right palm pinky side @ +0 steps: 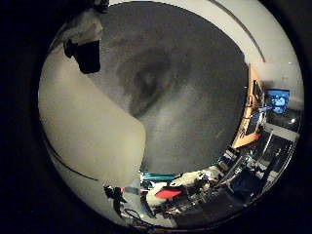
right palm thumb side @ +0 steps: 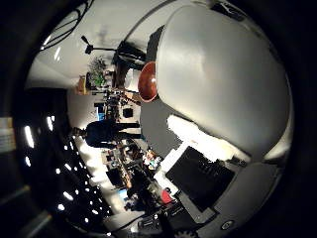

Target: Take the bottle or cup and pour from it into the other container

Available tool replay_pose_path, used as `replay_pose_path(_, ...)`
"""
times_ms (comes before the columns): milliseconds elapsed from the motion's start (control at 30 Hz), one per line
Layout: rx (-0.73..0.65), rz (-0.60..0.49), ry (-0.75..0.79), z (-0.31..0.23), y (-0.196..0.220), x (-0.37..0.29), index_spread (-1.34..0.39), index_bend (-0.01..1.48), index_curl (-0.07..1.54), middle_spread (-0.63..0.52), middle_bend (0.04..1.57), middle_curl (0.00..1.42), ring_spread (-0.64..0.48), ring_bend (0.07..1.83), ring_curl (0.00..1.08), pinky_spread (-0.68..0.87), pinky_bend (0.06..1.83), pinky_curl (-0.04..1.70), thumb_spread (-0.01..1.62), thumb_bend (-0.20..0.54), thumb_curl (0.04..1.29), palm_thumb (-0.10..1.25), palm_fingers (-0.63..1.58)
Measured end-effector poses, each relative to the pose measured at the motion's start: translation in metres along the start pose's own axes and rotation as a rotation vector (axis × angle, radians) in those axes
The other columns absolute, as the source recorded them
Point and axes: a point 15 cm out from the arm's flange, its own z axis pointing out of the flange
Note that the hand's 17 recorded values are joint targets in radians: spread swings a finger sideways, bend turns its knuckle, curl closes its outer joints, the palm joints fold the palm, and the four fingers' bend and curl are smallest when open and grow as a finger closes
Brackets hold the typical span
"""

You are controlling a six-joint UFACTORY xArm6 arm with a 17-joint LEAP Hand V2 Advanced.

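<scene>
- Large white cup or bottle [right palm thumb side: 223,79], smooth-sided, filling much of the thumb-side view and lying very close against the palm; seen again as a pale cream curved body in the little-finger-side view.
- Dark grey tabletop [right palm pinky side: 195,87] spread beneath, with a darker smudge of shadow near its middle.
- Right hand [right palm thumb side: 203,176], white and black parts pressed along the white container's side, apparently wrapped around it and holding it.
- Reddish-brown bowl [right palm thumb side: 147,82], standing on the grey tabletop just beside the white container's edge, its open mouth facing the camera.
</scene>
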Motion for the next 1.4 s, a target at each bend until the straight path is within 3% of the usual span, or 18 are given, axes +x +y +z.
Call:
replay_pose_path(367, 0.038, -0.09, 0.083, 0.003, -0.022, -0.058, -0.45, 0.84, 1.12, -0.3, 1.16, 1.13, -0.29, 1.39, 0.96, -0.2, 1.32, 1.14, 0.72, -0.027, 0.66, 1.01, 0.88)
replay_pose_path(700, 0.112, -0.105, 0.088, -0.001, -0.039, -0.106, -0.44, 0.83, 1.11, -0.29, 1.15, 1.12, -0.29, 1.37, 0.95, -0.2, 1.29, 1.14, 0.69, -0.028, 0.66, 1.01, 0.92)
replay_pose_path(1400, 0.138, -0.17, 0.24, 0.024, -0.057, -0.155, -0.43, 0.8, 1.09, -0.29, 1.11, 1.12, -0.29, 1.33, 0.95, -0.21, 1.24, 1.13, 0.65, -0.028, 0.68, 1.01, 0.98)
